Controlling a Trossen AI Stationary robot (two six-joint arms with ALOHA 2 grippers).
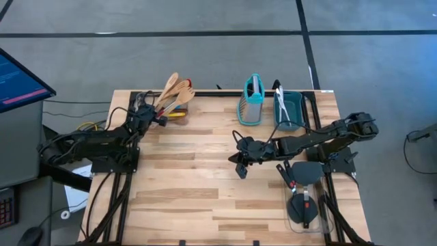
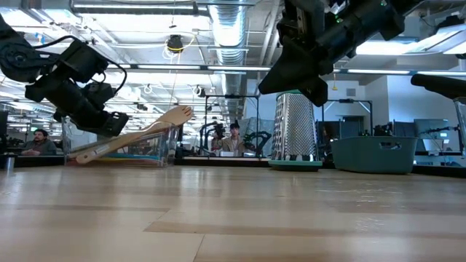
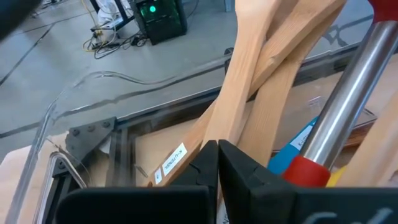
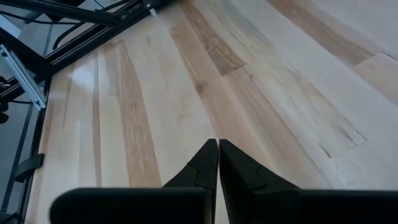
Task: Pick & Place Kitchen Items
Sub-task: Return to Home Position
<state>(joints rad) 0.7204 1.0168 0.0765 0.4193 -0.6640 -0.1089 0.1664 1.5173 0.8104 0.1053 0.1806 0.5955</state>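
Wooden spoons [image 3: 245,74], ends out of frame

Wooden table [image 1: 205,195], box grater [image 1: 251,102], teal bin [image 1: 302,111], clear container [image 2: 167,150]

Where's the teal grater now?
In the high view, the teal-framed metal box grater stands upright at the far edge of the wooden table, right of centre, just left of the teal rectangular bin.

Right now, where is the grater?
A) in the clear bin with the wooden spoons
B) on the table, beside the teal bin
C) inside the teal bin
B: the grater stands upright on the table, just outside the left wall of the teal bin.
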